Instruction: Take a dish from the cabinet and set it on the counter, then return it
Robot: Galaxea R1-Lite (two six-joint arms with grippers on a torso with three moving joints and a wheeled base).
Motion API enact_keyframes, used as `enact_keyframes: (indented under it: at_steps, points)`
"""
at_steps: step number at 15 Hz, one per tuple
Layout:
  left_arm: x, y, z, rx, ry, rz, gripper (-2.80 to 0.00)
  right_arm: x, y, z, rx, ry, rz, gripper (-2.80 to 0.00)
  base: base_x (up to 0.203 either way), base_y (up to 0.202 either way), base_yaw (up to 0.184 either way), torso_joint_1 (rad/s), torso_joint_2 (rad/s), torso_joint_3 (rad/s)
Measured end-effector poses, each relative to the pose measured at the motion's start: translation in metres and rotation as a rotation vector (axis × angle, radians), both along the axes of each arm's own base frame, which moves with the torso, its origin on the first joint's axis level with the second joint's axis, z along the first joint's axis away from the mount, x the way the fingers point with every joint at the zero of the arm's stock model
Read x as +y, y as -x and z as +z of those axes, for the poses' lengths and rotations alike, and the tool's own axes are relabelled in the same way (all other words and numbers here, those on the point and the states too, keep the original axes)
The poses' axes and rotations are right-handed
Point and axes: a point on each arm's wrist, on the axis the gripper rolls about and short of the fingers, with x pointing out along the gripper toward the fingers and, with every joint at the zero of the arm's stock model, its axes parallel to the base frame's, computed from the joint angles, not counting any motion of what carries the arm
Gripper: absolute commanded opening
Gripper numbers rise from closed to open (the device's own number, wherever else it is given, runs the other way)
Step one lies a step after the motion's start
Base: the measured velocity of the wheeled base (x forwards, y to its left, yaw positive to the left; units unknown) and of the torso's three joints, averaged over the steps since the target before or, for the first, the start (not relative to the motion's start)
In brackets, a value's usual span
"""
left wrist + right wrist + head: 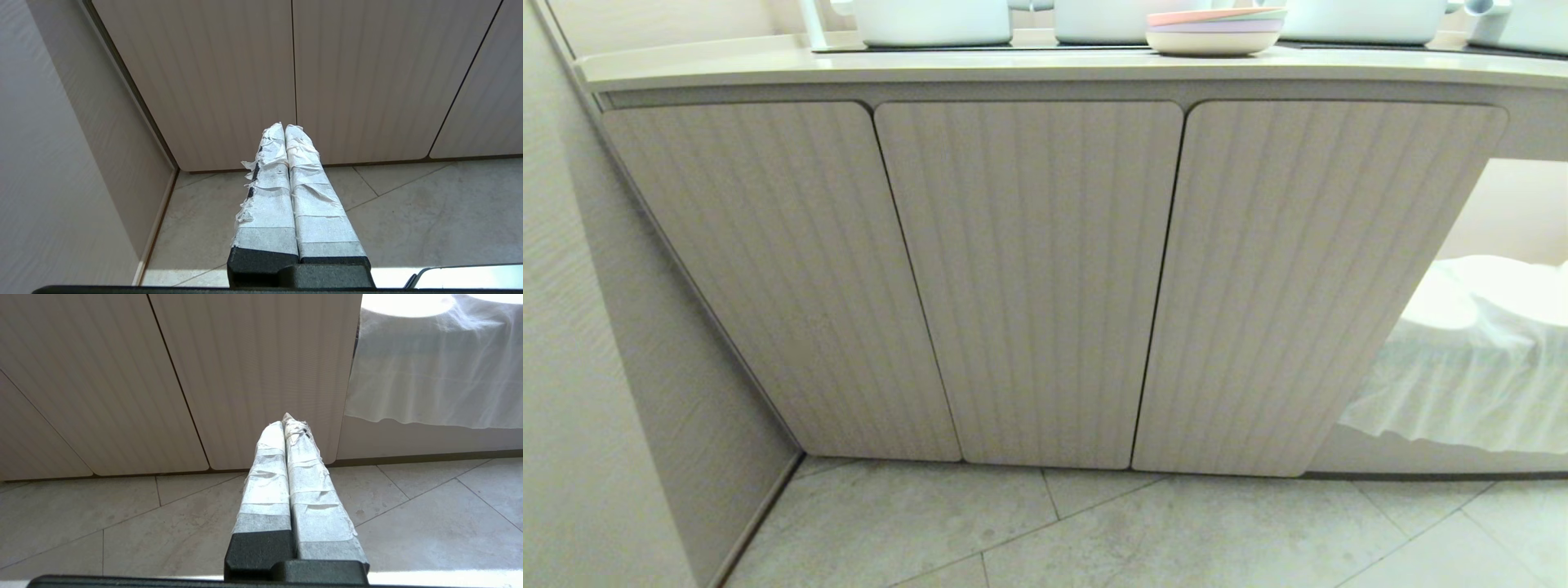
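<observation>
The cabinet point(1029, 278) fills the head view, its three pale fluted doors all closed, under the cream counter point(849, 69). The dish is hidden. Neither arm shows in the head view. In the left wrist view my left gripper point(284, 126) hangs low above the floor tiles, its tape-wrapped fingers pressed together and empty, pointing at the seam between the left and middle doors point(293, 61). My right gripper point(284, 422) is likewise shut and empty, pointing at the lower edge of the right-hand door point(261, 375).
A wall point(596, 367) closes the left side next to the cabinet. On the counter stand a pink-topped stack of pastel plates point(1215, 31) and white pots point(931, 20). Right of the cabinet an open bay holds a white draped cloth point(1478, 359). Grey tiles point(1094, 531) cover the floor.
</observation>
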Motion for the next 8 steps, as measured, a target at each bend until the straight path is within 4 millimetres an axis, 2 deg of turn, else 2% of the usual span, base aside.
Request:
enact_keyframes:
  at_steps: [8]
  points:
    - [0.0000, 0.0000, 0.0000, 0.000, 0.000, 0.000, -2.80, 0.0000, 0.0000, 0.0000, 0.000, 0.000, 0.000, -2.80, 0.000, 0.000, 0.000, 0.000, 0.00, 0.000]
